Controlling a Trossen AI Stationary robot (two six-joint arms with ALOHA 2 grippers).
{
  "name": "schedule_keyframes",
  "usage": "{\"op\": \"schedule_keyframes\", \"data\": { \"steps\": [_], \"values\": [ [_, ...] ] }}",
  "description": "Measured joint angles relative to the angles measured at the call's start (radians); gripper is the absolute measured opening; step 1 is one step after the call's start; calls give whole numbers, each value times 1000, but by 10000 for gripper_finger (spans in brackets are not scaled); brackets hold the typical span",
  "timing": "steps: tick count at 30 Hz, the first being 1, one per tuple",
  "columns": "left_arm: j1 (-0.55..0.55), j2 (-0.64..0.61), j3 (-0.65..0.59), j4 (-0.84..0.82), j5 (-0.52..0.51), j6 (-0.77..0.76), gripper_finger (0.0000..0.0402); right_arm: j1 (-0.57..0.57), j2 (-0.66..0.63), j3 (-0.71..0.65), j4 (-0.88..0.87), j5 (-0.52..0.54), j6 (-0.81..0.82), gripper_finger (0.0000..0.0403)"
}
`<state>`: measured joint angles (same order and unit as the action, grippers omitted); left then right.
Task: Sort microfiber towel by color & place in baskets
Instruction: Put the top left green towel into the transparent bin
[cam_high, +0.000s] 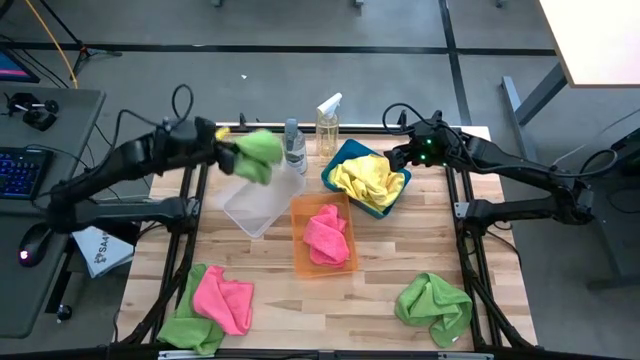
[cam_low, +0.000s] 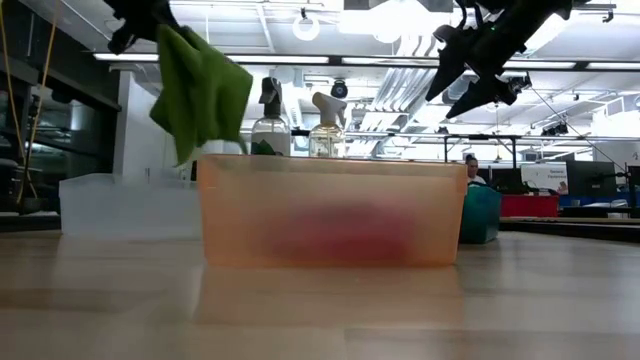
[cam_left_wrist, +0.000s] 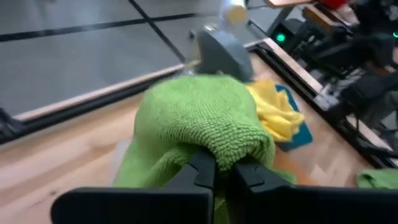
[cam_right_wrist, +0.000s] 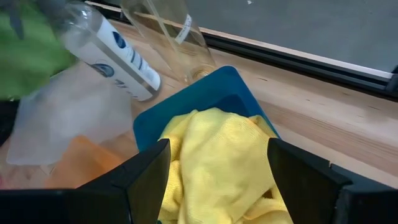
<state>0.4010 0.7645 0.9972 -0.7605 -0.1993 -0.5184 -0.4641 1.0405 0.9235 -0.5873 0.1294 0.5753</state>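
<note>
We are counting three baskets (cam_high: 258, 210) and six towels. Our left claw (cam_high: 232, 152) is pinching a green towel (cam_high: 259, 153) upper left; our right claw (cam_high: 398, 157) is gaping wide, empty, above the teal basket (cam_high: 345, 156).

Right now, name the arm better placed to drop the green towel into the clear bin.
Left. The left gripper already holds the green towel above the clear bin; the right gripper hangs open over the teal bin.

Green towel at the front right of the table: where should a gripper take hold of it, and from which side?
The green towel at the front right lies crumpled in a loose heap, apart from the other cloths. Come straight down from above, probably with the right gripper, now open over the teal basket, and pinch a raised fold near the heap's middle.
</note>
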Motion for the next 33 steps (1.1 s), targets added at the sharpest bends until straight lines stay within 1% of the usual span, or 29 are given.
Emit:
{"op": "schedule_keyframes", "data": {
  "steps": [3,5,7,10,12,17,22,24,26,28,31,33],
  "values": [
    [-147,-10,-42,-1,-148,-54,0,0,0,-13,-1,21,6,266],
    [-226,-3,-79,21,-253,-86,0,0,0,-22,3,22,22,266],
    [-283,15,-122,73,-311,-119,0,0,0,-23,-2,23,31,266],
    [-338,52,-191,200,-319,-151,0,0,0,-23,3,23,29,266],
    [-364,85,-226,222,-311,-182,0,0,0,-23,3,23,29,266],
    [-413,160,-243,63,-340,-296,0,0,0,-23,3,22,30,266],
    [-437,206,-243,-93,-431,-403,0,0,0,-23,6,22,30,266],
    [-434,235,-243,-136,-440,-436,0,0,0,-23,6,22,30,266],
    [-433,274,-243,-149,-424,-446,0,0,0,-23,7,21,30,266],
    [-433,315,-247,-127,-371,-442,0,0,0,-23,8,21,30,266],
    [-438,381,-248,-42,-287,-384,4,0,0,-23,8,21,30,266],
    [-438,411,-248,-3,-249,-344,13,0,0,-23,8,21,30,266]
  ]
}}
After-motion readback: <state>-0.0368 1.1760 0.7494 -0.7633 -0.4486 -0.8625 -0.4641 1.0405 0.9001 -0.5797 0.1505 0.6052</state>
